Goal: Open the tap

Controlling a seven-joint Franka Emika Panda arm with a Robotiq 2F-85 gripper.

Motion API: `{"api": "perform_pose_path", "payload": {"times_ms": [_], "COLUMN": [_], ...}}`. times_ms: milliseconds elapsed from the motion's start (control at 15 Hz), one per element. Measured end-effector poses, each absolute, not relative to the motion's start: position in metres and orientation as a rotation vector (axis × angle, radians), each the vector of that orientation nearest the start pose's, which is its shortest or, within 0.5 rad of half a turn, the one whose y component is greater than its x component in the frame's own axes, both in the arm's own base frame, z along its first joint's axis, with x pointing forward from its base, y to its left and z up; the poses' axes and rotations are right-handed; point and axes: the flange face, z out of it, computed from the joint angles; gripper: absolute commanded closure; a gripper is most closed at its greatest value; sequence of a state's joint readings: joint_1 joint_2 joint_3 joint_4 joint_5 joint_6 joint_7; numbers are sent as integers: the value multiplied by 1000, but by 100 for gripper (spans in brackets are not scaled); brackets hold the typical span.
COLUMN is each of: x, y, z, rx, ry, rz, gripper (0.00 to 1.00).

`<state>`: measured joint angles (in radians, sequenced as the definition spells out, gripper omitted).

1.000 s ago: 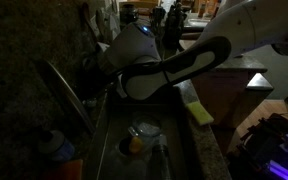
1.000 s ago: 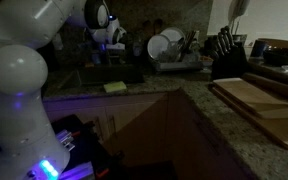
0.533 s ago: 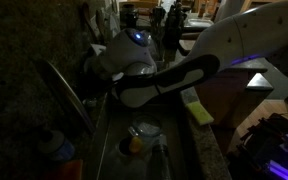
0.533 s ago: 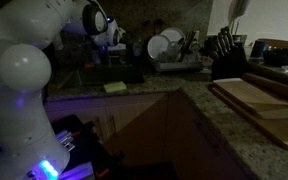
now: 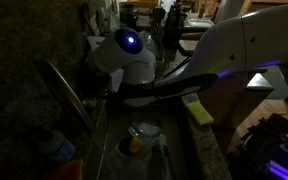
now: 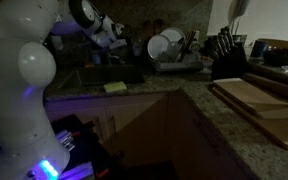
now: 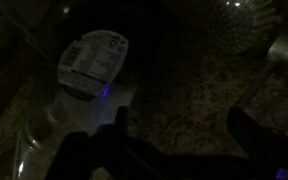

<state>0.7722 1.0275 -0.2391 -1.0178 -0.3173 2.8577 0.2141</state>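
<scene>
Checking for writing first: found a white label (image 7: 92, 58) on a pale bottle (image 7: 79, 108) in wrist view, rows of dark print on it, too blurred to read.

Located the tap (image 5: 66, 95) in an exterior view: slim shiny spout, straight, slanting down from the speckled stone wall (image 5: 24, 40) toward the sink (image 5: 106, 142). Noted a pale-capped blue bottle (image 5: 52, 146) low beside the spout.

Surveyed edges and room. Counted a round bowl (image 5: 144, 130) and something orange (image 5: 134, 146) close against it in the basin. Marked a yellow sponge (image 5: 196, 108) on the sink rim opposite the tap, open basin between the two. Placed a dish rack (image 6: 179, 60), a knife block (image 6: 224, 55) and stacked cutting boards (image 6: 259, 98) farther along the bench (image 6: 194, 82), well apart from the sink.

Logged the arm (image 5: 239, 40) reaching over the basin from the sponge side, forearm low and near level, wrist housing (image 5: 132, 42) with a blue light raised close to the wall, just above the tap's upper stretch. Could not tell contact with the tap from any view.

Read the jaws from wrist view: two dark fingers (image 7: 254, 135) at the lower edge, spread wide, gripping nothing.
</scene>
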Motion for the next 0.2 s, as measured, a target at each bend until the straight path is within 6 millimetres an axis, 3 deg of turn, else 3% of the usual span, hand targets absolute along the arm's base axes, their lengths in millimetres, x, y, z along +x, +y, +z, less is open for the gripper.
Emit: {"api": "perform_pose_path", "payload": {"times_ms": [200], "x": [653], "y": [512], "z": [318], "rx": [-2672], "ry": [-1054], "rz": [-1335], "gripper": [0]}}
